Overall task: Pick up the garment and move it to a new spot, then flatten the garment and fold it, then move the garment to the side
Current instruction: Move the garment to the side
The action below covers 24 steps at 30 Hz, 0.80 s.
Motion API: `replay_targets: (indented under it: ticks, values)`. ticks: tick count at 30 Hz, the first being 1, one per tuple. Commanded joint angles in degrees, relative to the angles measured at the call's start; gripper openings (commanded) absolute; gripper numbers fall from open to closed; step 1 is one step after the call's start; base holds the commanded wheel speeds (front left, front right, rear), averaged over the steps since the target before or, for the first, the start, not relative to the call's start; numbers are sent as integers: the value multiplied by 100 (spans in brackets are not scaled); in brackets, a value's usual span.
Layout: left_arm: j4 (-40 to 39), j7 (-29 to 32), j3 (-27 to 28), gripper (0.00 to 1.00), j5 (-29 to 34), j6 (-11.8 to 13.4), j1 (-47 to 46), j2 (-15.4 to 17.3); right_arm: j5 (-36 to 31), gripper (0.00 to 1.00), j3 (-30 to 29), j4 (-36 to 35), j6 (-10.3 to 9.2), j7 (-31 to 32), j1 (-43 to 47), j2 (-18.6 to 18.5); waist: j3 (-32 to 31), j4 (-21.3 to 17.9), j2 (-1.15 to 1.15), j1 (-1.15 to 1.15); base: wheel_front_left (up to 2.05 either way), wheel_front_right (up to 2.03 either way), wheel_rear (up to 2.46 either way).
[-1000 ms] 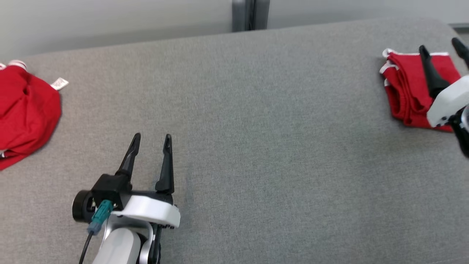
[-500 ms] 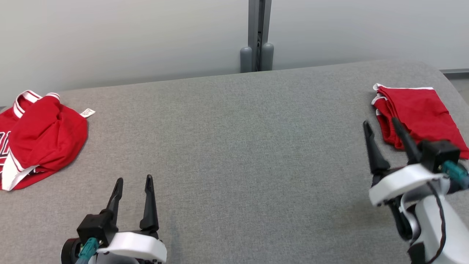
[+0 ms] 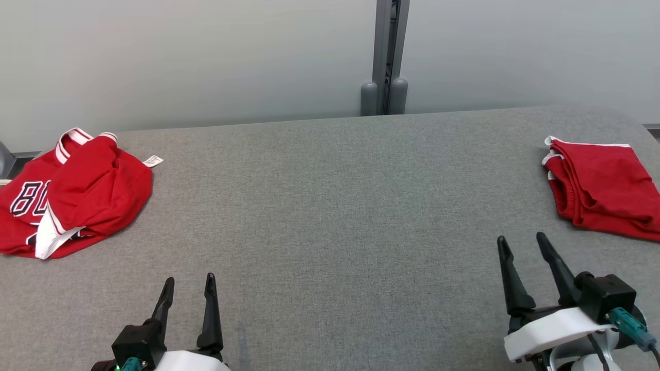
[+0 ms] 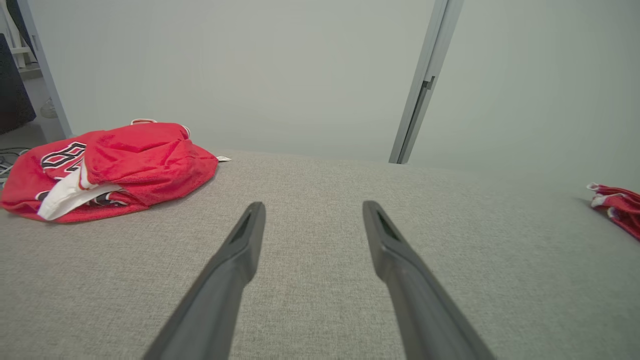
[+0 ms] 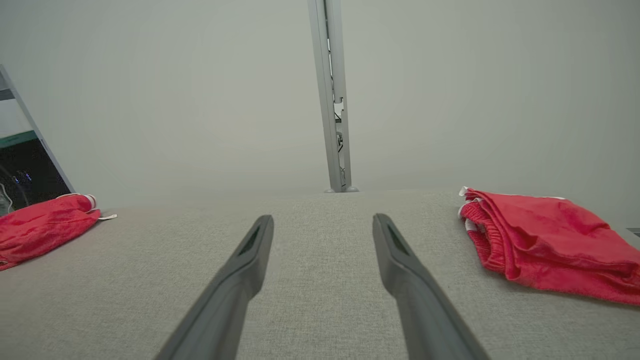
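Head view: grey fabric table top (image 3: 330, 216), pale wall behind, grey post (image 3: 386, 56) at 12 o'clock beyond the far edge. Folded red garment (image 3: 603, 190) lies flat near the table's right end, white trim along its far edge, stacked fold edges facing left. Right gripper (image 3: 521, 237) sits at the lower right, both dark fingers pointing up the view with a clear gap between them, nothing in the gap: released, empty. From its fingertips the folded red garment is at about 1 o'clock, near but apart; no contact with either finger. Right wrist view confirms this: the fingers (image 5: 250, 265) are spread over bare fabric, and the garment (image 5: 545, 240) lies at 2 o'clock, clear of the right-hand finger, with bare table between. Left gripper (image 3: 189, 279) sits at the lower left, fingers likewise parted and holding nothing. The folded garment is at roughly 2 o'clock from it, well apart across the table width; in the left wrist view only its edge (image 4: 617, 210) shows, at the frame's right, 3 o'clock. A second item, a crumpled red jersey (image 3: 77, 196) with white trim and dark numerals, sits near the table's left end, at about 10 o'clock from the left fingertips, apart from them. A small white tag (image 3: 153, 161) lies on the table at its far right corner. The fingertips do not touch the table surface.
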Motion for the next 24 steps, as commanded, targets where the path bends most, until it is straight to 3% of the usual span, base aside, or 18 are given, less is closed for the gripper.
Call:
replay_targets:
  ticks: [1, 24]
  values:
    - [12, -27, 5, 100, 33, -28, -7, 23, 69, 100, 23, -46, 2, 27, 52, -10, -8, 10, 0, 0, 0, 0, 0]
    - [114, -27, -19, 100, 31, -75, -160, -21, 239, 100, 183, -238, 2, 144, 219, -10, -57, 52, 0, 0, 0, 0, 0]
